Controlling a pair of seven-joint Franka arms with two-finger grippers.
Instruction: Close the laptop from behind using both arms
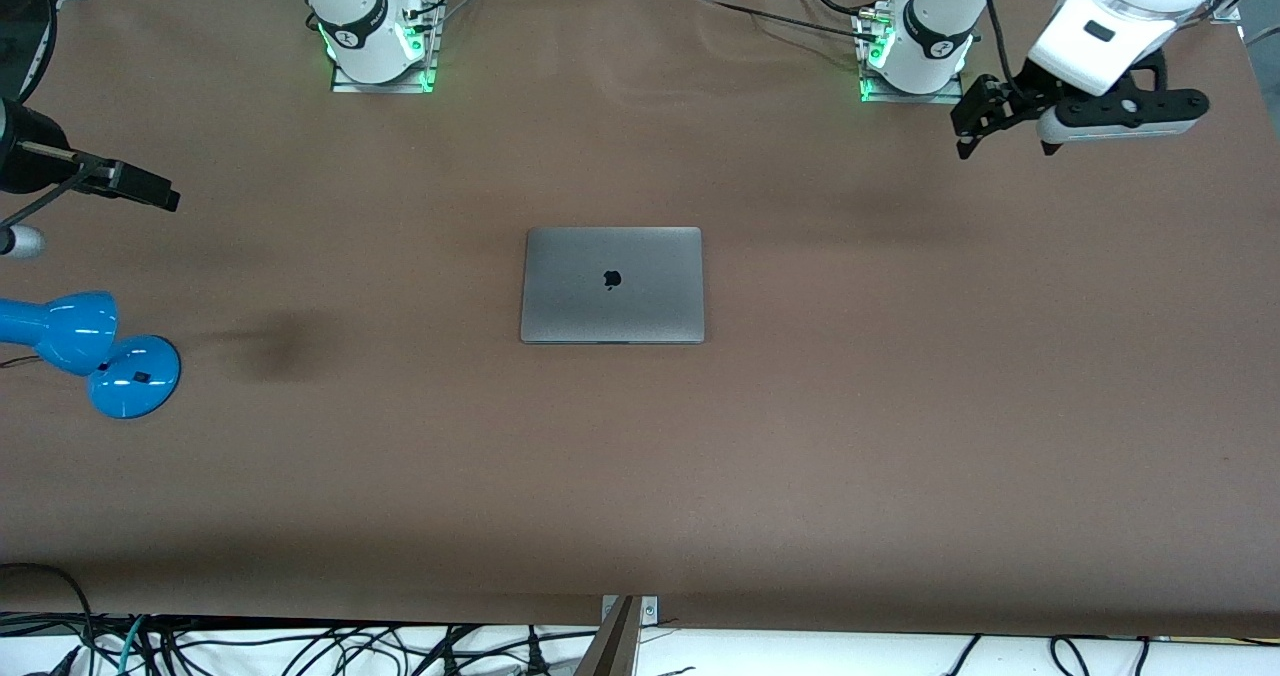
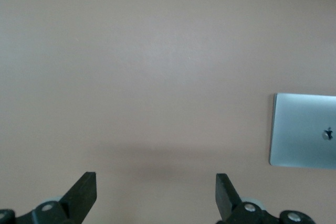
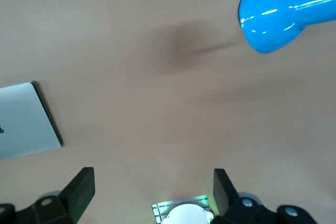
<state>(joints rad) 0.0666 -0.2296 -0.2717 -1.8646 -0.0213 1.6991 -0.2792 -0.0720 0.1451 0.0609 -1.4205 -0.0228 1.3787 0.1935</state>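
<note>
laptop [image 1: 612, 284]: matt grey metal | table [image 1: 800, 436]: matt brown | lamp [image 1: 90, 346]: glossy blue

Brown table [image 1: 800, 436] carries a closed laptop [image 1: 612, 284] at centre and a blue lamp [image 1: 95, 351] toward the right arm's end.

One laptop [image 1: 611, 284] lies shut on one brown table [image 1: 800, 436]. Two white arms stand over it, each with one wide-open gripper: the left gripper [image 1: 975, 126] and the right gripper [image 1: 140, 186], the latter only partly visible. One blue lamp [image 1: 90, 346] sits below the right jaws
</note>
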